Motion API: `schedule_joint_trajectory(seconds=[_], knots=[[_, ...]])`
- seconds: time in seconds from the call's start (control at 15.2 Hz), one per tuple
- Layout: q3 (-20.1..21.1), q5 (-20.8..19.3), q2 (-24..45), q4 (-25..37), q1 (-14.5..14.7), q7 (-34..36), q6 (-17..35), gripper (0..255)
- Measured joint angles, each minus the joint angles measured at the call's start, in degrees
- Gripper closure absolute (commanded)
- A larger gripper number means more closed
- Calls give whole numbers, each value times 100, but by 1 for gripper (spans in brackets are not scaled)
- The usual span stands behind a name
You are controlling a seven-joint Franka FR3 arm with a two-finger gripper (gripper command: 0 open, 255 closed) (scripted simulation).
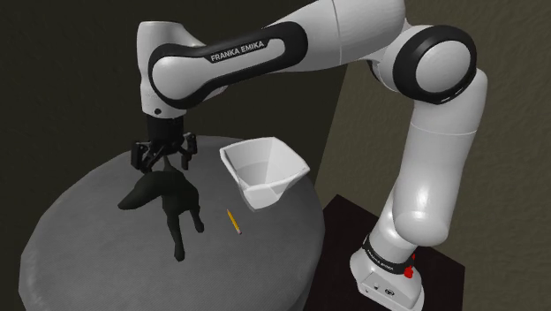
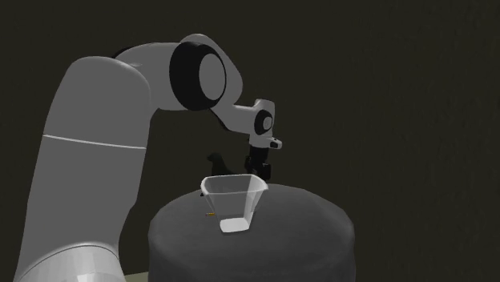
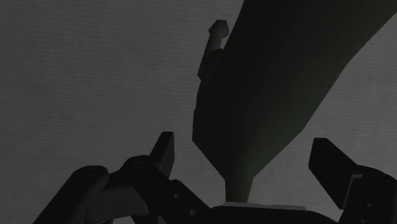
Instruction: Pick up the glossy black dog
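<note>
The black dog (image 1: pixel 173 200) stands upright on its legs on the round grey table (image 1: pixel 79 243). My gripper (image 1: pixel 163 159) hangs just above the dog's back end, its fingers open. In the wrist view the dog (image 3: pixel 273 83) is a dark tapering shape, and its narrow end runs between the two spread fingers (image 3: pixel 164 153) without either touching it. From the second exterior view the gripper (image 2: pixel 260 167) sits behind the white bin, and a dark bit of the dog (image 2: pixel 218 163) pokes up to the left of it.
A white open bin (image 1: pixel 262 172) stands on the table close to the gripper, toward the shoulder view's right. A yellow pencil (image 1: pixel 233 221) lies between the dog and the bin. The arm's stand (image 1: pixel 388 274) is beyond the table's right edge.
</note>
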Motion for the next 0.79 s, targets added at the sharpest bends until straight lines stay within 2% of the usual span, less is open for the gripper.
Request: schedule_joint_trajectory(seconds=[0.79], knots=[[-2, -2, -3, 65, -1, 5, -62, 255]])
